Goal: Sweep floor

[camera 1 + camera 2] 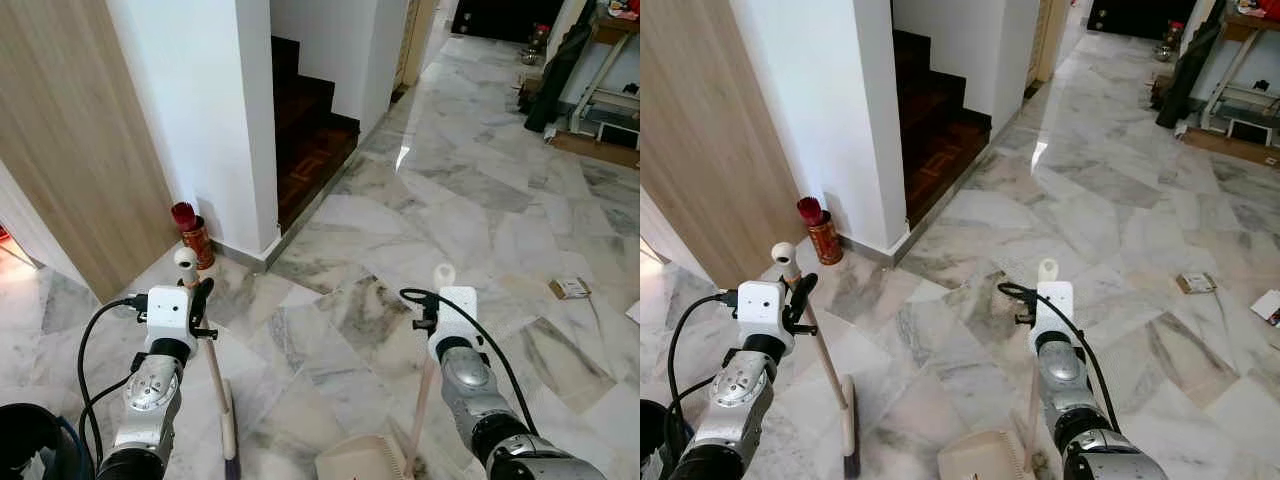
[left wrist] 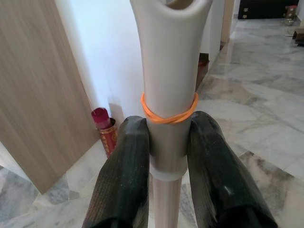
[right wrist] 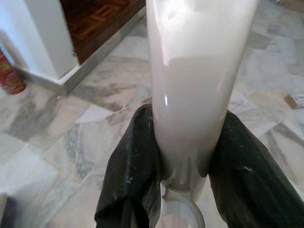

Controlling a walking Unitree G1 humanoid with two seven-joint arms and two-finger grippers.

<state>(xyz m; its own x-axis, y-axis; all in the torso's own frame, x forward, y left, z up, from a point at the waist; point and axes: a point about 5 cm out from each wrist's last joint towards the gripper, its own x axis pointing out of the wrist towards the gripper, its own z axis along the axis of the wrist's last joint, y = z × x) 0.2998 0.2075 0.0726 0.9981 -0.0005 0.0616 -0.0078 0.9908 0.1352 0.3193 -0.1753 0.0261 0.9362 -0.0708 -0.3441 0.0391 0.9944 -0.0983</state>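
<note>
Gripping: a broom in one arm and a dustpan in the other, the robot stands on a marble floor [image 1: 450, 210] near a stairwell.
Left gripper: the left gripper [image 2: 169, 156] has both black fingers [image 2: 126, 175] clamped on the broom handle [image 2: 170, 85], just below an orange rubber band [image 2: 168, 115] wound round the pale grip.
Broom: the broom [image 1: 215, 385] slants down from the left gripper, its rounded top [image 1: 185, 257] above the wrist and its head [image 1: 230, 440] on the floor in front of the robot.
Right gripper: the right gripper [image 3: 183, 156] is clenched on the dustpan handle [image 3: 194, 71], one finger [image 3: 128, 171] pressed to each side of the cream shaft.
Dustpan: the dustpan [image 1: 365, 458] sits low before the robot, between the arms, with its handle rising to the right gripper and ending in a looped tip [image 1: 444, 274].
Corner: a red tin [image 1: 196, 240] holding red-topped sticks stands on the floor against the white wall [image 1: 200, 110], beside a wood-panelled door [image 1: 70, 130].
Stairs: dark wooden steps [image 1: 305, 120] rise behind the white wall.
Floor litter: a small brown packet [image 1: 570, 288] lies well to the robot's right, apart from the dustpan.
Far end: furniture and a dark hanging shape [image 1: 555, 70] stand at the far right of the room.
</note>
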